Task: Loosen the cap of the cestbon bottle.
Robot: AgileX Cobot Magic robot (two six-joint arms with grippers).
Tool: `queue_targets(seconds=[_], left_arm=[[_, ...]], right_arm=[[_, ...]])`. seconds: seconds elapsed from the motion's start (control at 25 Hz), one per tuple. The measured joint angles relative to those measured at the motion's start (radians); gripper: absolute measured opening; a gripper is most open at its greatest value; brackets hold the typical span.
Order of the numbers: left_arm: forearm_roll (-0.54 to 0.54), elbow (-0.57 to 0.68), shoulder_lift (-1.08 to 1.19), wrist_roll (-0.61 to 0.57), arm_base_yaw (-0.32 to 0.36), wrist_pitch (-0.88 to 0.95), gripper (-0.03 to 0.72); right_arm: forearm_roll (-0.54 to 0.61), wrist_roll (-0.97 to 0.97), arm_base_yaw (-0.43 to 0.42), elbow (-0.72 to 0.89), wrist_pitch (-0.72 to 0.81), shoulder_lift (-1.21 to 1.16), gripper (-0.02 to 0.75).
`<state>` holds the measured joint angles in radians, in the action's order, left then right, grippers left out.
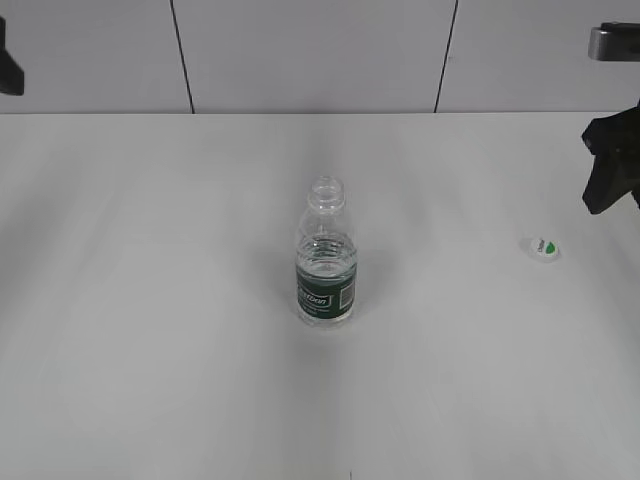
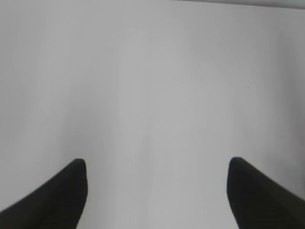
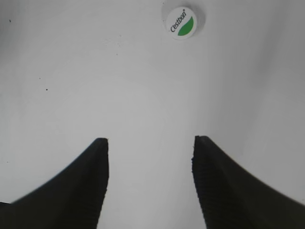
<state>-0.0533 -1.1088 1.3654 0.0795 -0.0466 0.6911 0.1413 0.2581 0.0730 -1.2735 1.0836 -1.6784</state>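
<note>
Uncapped cestbon bottle centre-table; both pincers released, right pincer above cap.

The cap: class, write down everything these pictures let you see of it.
The cap is small, round and white, plastic by the look of it, with a green leaf-shaped mark and "Cestbon" in tiny lettering on top. It is off the bottle, whose neck stands open. It lies flat, top side up, on the white table, well to the bottle's right. Nothing touches it but the table: the right pincer is open and clear of it.
</note>
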Motion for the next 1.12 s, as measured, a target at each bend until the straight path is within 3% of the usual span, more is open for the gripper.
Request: queue_targets(seconds=[0.16,0.48,0.72,1.12], left_arm=[[0.009,0.0,0.0,-0.023,0.049,0.051,0.533],[0.125,0.0,-0.041,-0.048,0.052,0.118,0.53],[0.139,-0.002,-0.129,-0.052,0.052,0.151,0.53],[0.139,-0.001,-0.448,-0.061,0.052,0.21,0.53]], right_arm=[[0.0,-0.001,0.0,0.0,-0.006,0.0,0.426],[0.002,-0.002,0.0,0.0,-0.012,0.0,0.426],[0.002,-0.002,0.0,0.0,-0.013,0.0,0.426],[0.002,-0.003,0.0,0.0,-0.013,0.0,0.426]])
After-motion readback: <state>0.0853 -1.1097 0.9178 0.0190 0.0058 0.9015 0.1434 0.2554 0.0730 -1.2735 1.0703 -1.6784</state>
